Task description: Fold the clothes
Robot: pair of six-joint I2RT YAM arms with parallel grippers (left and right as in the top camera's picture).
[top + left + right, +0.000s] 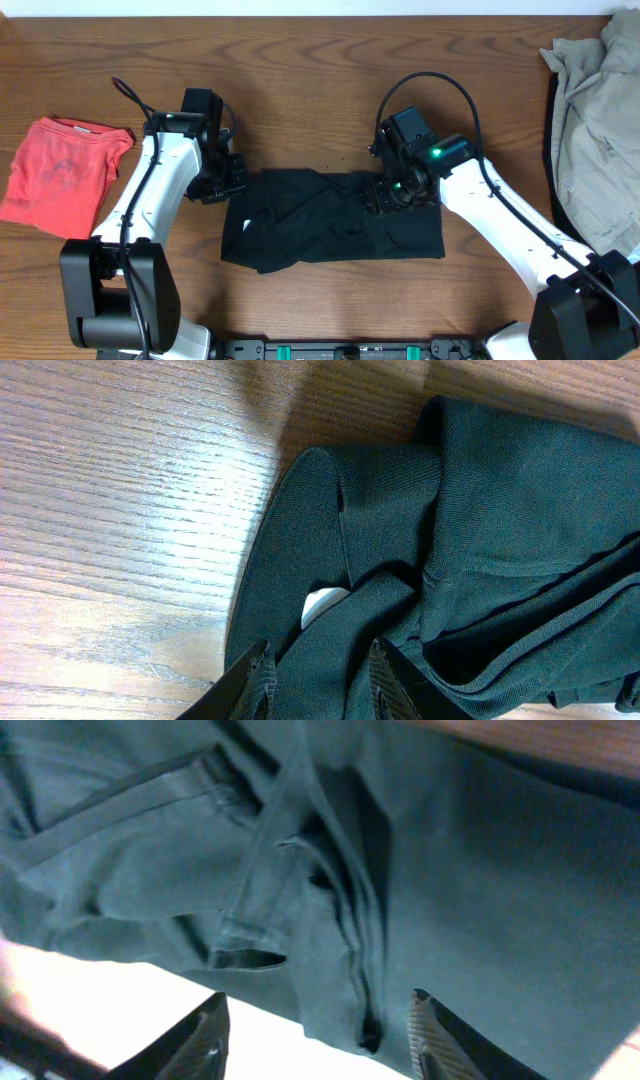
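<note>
Black shirt (320, 225), partly folded, centred toward the front edge of the wooden tabletop (300, 70), long axis running left to right. At its left end, left claw (228, 182) hovering above the cloth, empty. Over its far right part, right claw (392, 192), partly open, equally close. Coral tee (60, 175) by the left edge; beige garment (600, 130) at the far right corner.

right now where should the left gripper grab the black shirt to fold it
Grip the shirt at its left edge, coming from the left with the left gripper. That rounded fold lies flat on the table with layers stacked, so one low pinch probably lifts them together.
</note>
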